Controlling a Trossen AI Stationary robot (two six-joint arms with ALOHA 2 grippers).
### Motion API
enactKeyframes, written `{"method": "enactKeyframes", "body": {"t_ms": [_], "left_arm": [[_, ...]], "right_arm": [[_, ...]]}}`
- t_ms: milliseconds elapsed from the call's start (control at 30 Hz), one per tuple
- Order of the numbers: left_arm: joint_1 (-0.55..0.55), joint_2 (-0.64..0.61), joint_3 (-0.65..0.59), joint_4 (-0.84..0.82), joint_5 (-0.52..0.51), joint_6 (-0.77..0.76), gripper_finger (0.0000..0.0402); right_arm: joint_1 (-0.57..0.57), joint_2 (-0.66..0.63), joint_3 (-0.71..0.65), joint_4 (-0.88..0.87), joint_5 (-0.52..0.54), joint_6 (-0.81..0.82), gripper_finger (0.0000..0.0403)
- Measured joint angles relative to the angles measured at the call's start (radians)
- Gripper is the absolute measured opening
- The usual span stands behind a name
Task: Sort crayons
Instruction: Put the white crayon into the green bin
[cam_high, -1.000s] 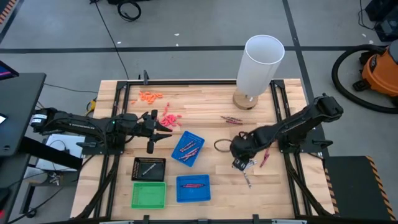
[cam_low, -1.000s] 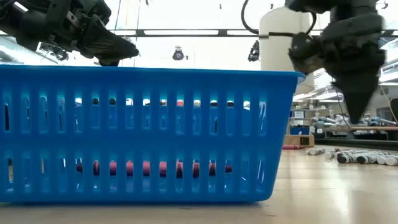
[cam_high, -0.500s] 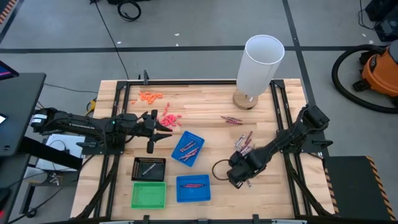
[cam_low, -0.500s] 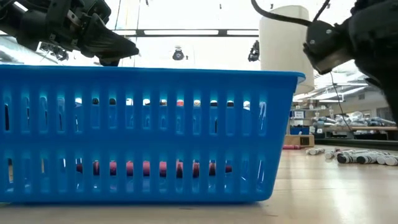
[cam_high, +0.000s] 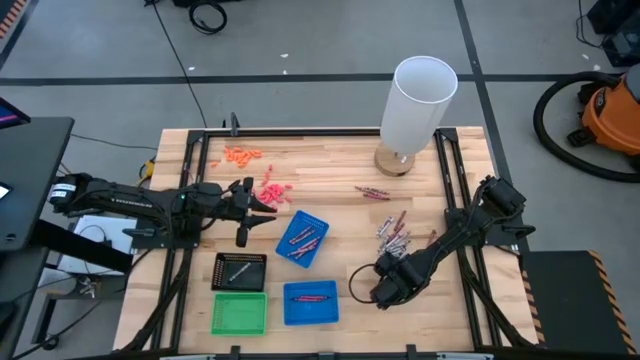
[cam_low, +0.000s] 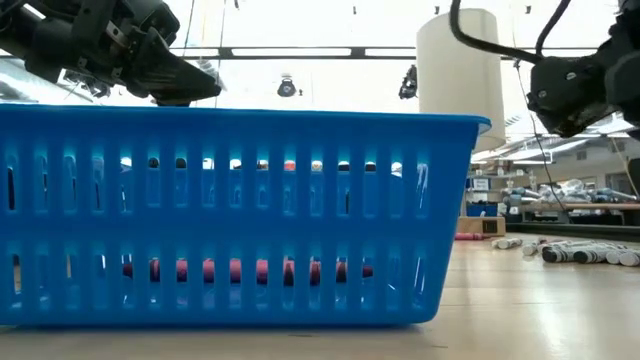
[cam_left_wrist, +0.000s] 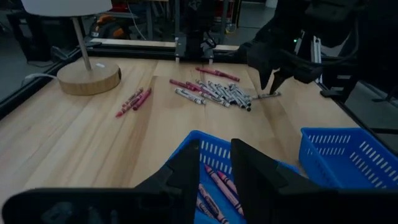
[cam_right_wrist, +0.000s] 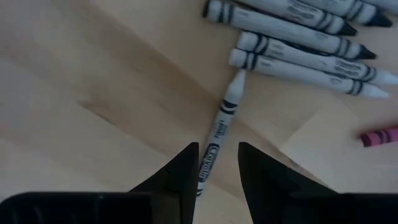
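Wooden table (cam_high: 330, 180) boards carry loose crayons (cam_high: 396, 238) toward the right edge. The right gripper (cam_right_wrist: 216, 163) is part open around one grey crayon (cam_right_wrist: 219, 127) on the table, probably about to grip it for binning. Bare boards lie between it and the blue trays (cam_high: 310, 302). The left gripper (cam_left_wrist: 215, 169) waits beside the tilted tray (cam_left_wrist: 214, 152), fingers slightly parted and holding nothing.

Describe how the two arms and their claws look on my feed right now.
Both arms are dark, nearly black, jointed links. The left arm carries faint white lettering along its long link. A black cable loops beside the right claw. Each claw ends in two dark, tapered fingers, as on the left claw.
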Motion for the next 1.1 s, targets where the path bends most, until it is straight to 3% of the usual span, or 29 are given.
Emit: {"method": "enactKeyframes", "body": {"t_ms": [433,800,1100], "left_arm": [[-0.002,0.0,0.0,0.0,0.0,-0.057,0.0101],[-0.003,0.0,0.0,-0.011,0.0,-0.057,0.0101],[-0.003,0.0,0.0,-0.017,0.0,-0.057,0.0101]], "right_arm": [[0.022,0.087,0.005,0.011,-0.005,0.021,0.0112],[0.022,0.082,0.002,0.034,-0.01,0.007,0.002],[0.022,0.055,-0.002,0.043,0.017,-0.008,0.0037]]}}
